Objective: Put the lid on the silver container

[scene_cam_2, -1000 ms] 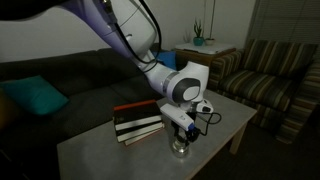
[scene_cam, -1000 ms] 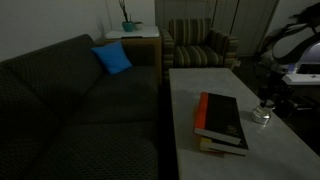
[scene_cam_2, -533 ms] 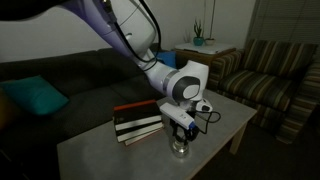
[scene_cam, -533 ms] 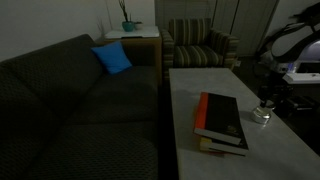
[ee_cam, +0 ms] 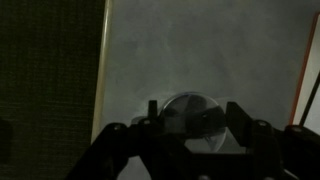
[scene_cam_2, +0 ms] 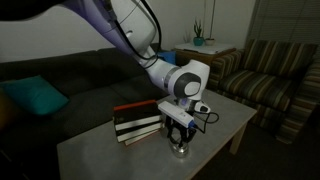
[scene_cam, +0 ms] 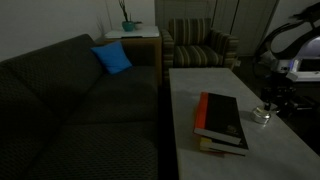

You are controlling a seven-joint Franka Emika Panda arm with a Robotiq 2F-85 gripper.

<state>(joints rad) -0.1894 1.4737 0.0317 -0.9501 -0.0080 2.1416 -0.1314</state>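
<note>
Wrist view: the claw (ee_cam: 192, 118) is clamped on the lid (ee_cam: 190, 108), with a dark finger at each edge of the flat, round, silvery disc (dim, with glare on its face, so the contact is hard to confirm). Beyond it is the pale matte tabletop (ee_cam: 200, 50), then the coarse dark carpet (ee_cam: 50, 80) weave, cut off at the frame edge. In an exterior view the silver container (scene_cam_2: 181, 150), small, round and shiny, stands on the tabletop below the claw, just beside the red-and-black book stack (scene_cam_2: 138, 122). Its rim is too small to resolve.
</note>
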